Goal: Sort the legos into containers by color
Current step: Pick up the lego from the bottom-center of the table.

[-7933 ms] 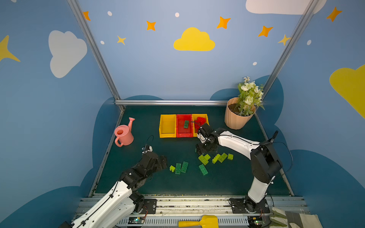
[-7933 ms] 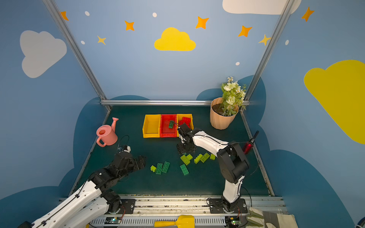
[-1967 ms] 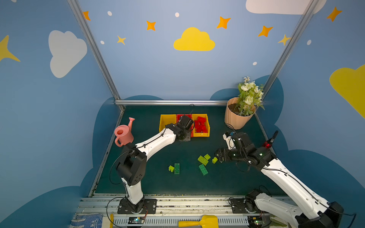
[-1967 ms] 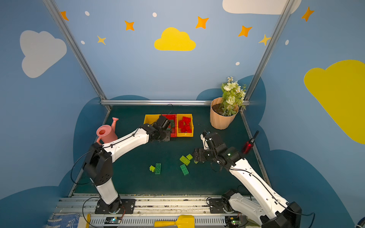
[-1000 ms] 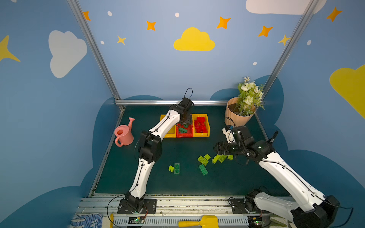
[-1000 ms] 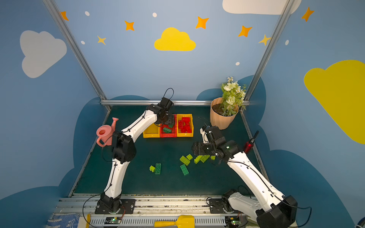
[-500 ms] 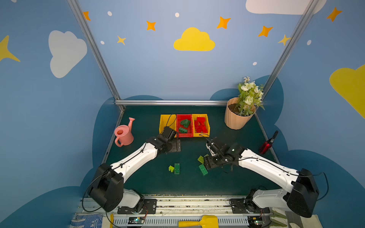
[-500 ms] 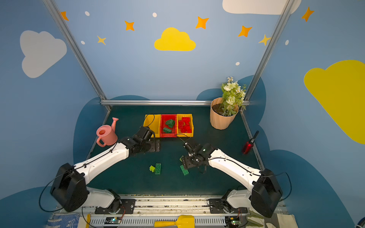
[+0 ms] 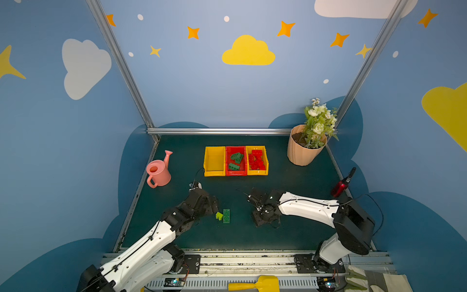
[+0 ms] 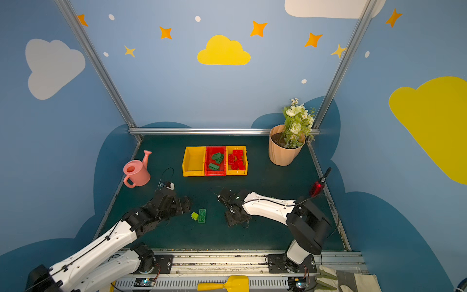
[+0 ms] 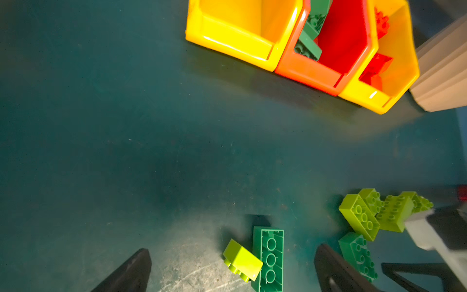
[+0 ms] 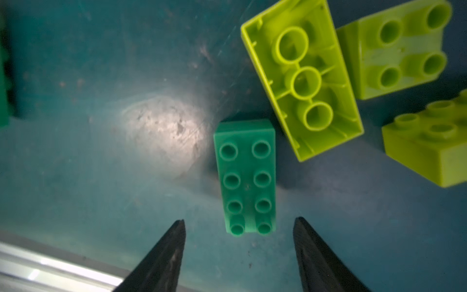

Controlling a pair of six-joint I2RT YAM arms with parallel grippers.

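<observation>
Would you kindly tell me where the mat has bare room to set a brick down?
Bare mat lies between the pink watering can and the empty yellow bin, and between the yellow bin of red bricks and the flower pot. The middle is crowded: lime green bricks and dark green bricks lie close together.

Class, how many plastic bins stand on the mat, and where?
3, side by side at the far end of the mat: a yellow bin nearest the watering can, a red bin in the middle, a second yellow bin nearest the flower pot. None seems hidden.
</observation>
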